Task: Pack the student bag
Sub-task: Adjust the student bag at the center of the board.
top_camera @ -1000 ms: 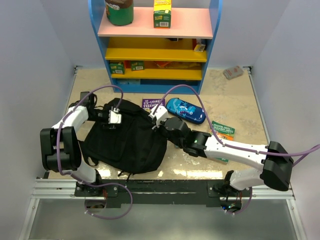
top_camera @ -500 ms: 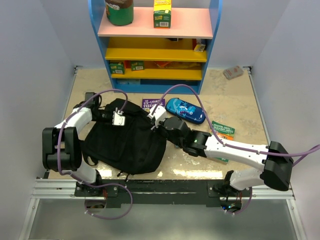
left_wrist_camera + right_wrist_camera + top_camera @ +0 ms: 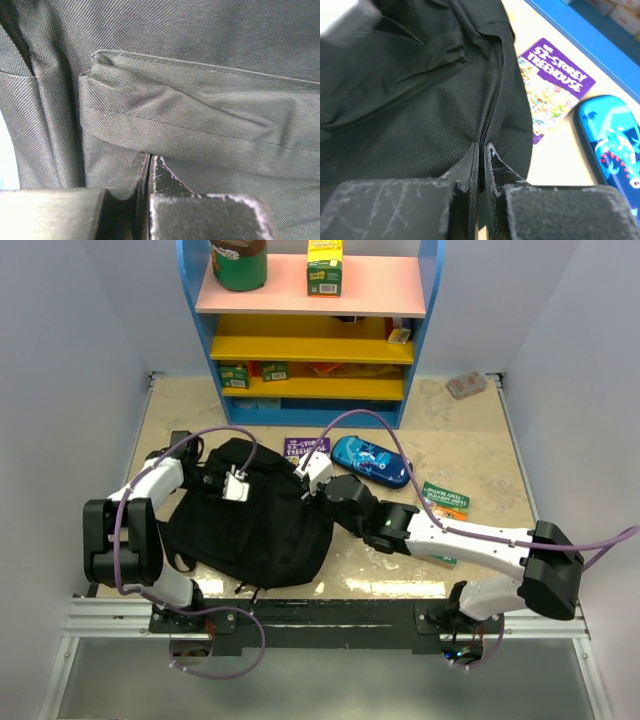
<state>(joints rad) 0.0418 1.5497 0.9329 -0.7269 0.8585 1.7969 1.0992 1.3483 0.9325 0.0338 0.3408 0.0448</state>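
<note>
On the beige table (image 3: 470, 440) lies the student bag (image 3: 250, 530); left gripper (image 3: 151, 159) closed against its fabric, right gripper (image 3: 481, 146) pinching its zipper seam.

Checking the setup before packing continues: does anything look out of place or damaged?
Nothing spilled or damaged. The purple book seems partly under the student bag, and the green book sits partly beneath the right arm.

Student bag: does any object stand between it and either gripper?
Nothing visible does. The left gripper is shut with its tips against the fabric of the student bag, and the right gripper is shut at its zipper seam.
</note>
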